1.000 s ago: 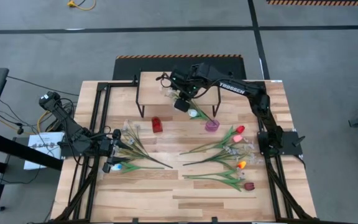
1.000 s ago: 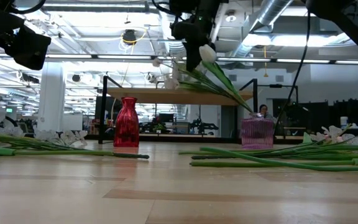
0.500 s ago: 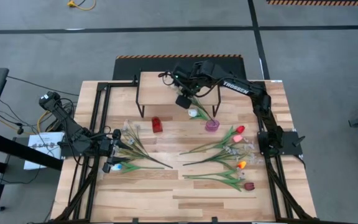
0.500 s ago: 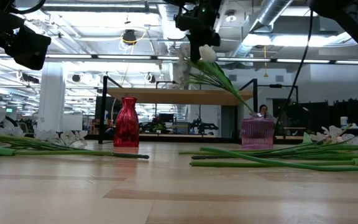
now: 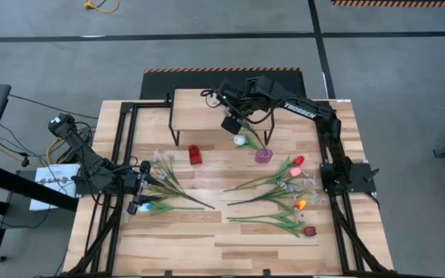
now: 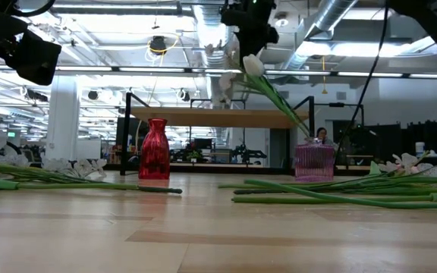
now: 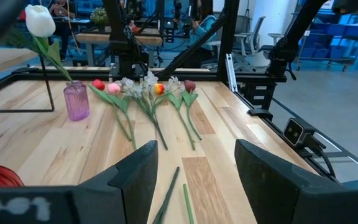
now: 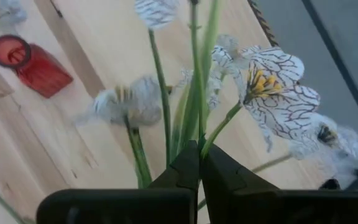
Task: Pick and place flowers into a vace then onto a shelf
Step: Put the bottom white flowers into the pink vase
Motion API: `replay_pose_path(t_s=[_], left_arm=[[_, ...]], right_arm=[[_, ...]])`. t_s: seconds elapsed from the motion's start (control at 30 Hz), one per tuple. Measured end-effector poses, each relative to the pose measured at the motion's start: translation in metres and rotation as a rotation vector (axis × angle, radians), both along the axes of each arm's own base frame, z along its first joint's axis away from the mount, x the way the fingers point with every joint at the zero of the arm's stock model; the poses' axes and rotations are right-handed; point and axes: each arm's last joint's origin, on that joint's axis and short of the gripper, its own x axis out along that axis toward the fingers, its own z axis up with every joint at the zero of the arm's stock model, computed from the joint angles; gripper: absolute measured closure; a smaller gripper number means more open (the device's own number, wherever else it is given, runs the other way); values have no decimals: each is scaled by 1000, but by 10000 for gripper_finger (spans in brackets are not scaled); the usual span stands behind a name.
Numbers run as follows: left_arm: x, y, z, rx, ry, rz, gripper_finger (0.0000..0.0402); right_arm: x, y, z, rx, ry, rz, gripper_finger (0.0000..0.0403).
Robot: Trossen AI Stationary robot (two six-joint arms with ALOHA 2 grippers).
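1. Holding a spray of white blossoms [image 8: 272, 93] by its thin green stems, right end effector [image 5: 230, 122] pinched tight on them, up in the air above the near edge of the shelf [image 5: 199, 100].
2. Sitting just in front of the shelf on the counter [image 5: 184, 232]: a pink vase [image 5: 263, 155] with a white tulip [image 5: 240, 140] leaning out of it already, and a red vase [image 5: 195, 154] a little way off, with nothing seen in it.
3. Lying flat on the counter: more flowers, tulips [image 5: 296, 164] on the right and white sprays [image 5: 161, 162] on the left.
4. Waiting low by the left sprays: left end effector [image 7: 191, 180], fingers half open, nothing in them.
5. Likely very light and bendy, these stems, and a bit slippery; soft petals, easy to squash.
6. Best to grab low on the stems, away from the blossoms, and tip the ends slowly into the small vase mouth, since a light vase could fall over.
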Motion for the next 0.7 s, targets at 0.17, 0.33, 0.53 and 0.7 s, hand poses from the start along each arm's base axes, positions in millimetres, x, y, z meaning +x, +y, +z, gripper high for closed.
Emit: replay_pose_path(t_s=[0.17, 0.33, 0.53, 0.7], left_arm=[[0, 0, 0, 0, 0, 0, 198], [0, 0, 0, 0, 0, 0, 198], [0, 0, 0, -1, -1, 0, 198], [0, 0, 0, 0, 0, 0, 198]], right_arm=[[-8, 11, 15, -26, -43, -7, 403], [-20, 23, 34, -90, -84, -22, 403], [-32, 33, 55, -133, -184, -20, 403], [-36, 41, 61, -195, -203, -37, 403]])
